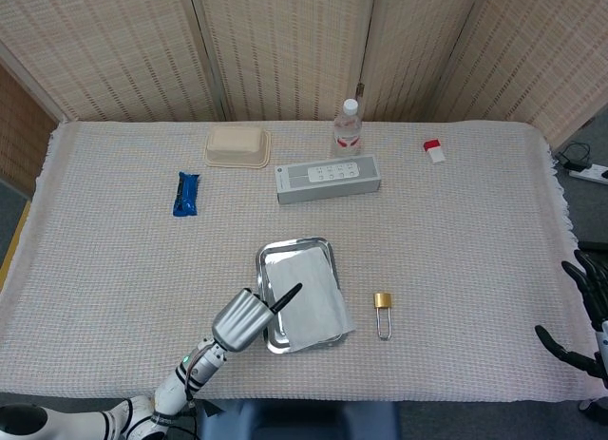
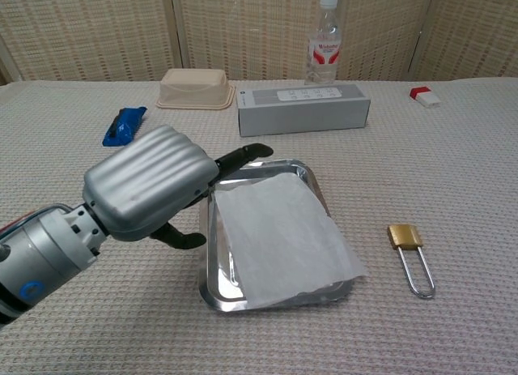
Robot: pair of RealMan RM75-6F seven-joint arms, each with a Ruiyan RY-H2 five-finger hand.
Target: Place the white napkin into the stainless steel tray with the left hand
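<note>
The white napkin point(image 2: 279, 233) lies in the stainless steel tray point(image 2: 212, 290), apparently released; left robot hand point(image 2: 150, 189), fingers apart, need only withdraw.

Ribbed silver-grey left robot hand point(image 2: 150, 193) with black fingers point(image 2: 243, 156) (grey ringed wrist, white forearm).

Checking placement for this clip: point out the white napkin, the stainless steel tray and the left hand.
white napkin point(image 2: 279, 237), chest view, middle of the sheet.
stainless steel tray point(image 2: 212, 292), chest view, near left corner of the rim.
left hand point(image 2: 150, 189), chest view, ribbed back of the hand.
</note>
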